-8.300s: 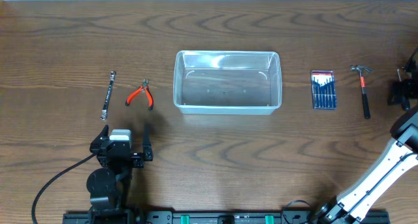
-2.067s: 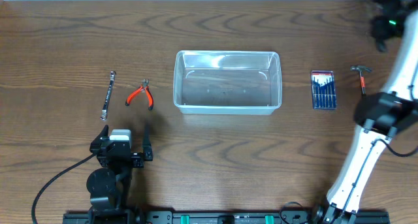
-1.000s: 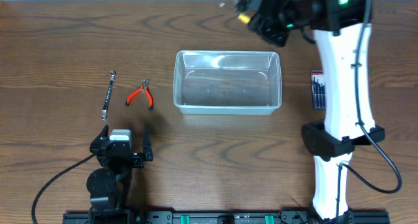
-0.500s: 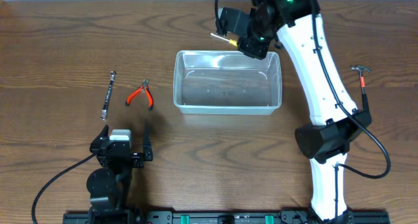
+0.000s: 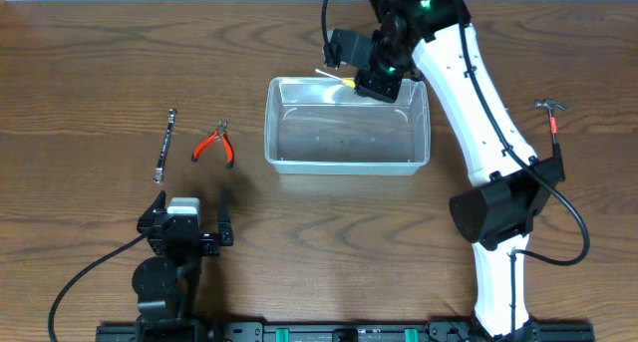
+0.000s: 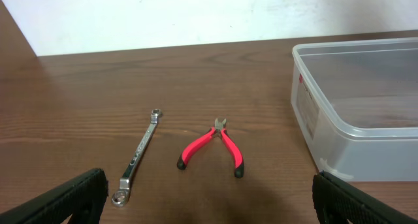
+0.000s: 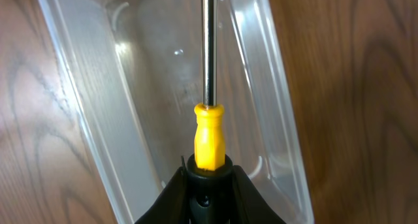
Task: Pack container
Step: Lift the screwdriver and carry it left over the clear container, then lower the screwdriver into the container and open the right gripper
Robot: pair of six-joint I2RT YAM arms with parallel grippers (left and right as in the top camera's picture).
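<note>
Right gripper (image 7: 209,175) — clamped on yellow-handled screwdriver (image 7: 209,136) above far rim of container (image 5: 344,167); left gripper (image 6: 209,204) wide open — risk: released here, shaft may strike rim and bounce out.

No text, brand, no. or sign can be read in any view. Left wrist view: a small reddish print (image 6: 301,87) sits on the end wall of the clear container (image 6: 366,152), near its top rim; it is too small & blurred to make out letters or figures.
</note>
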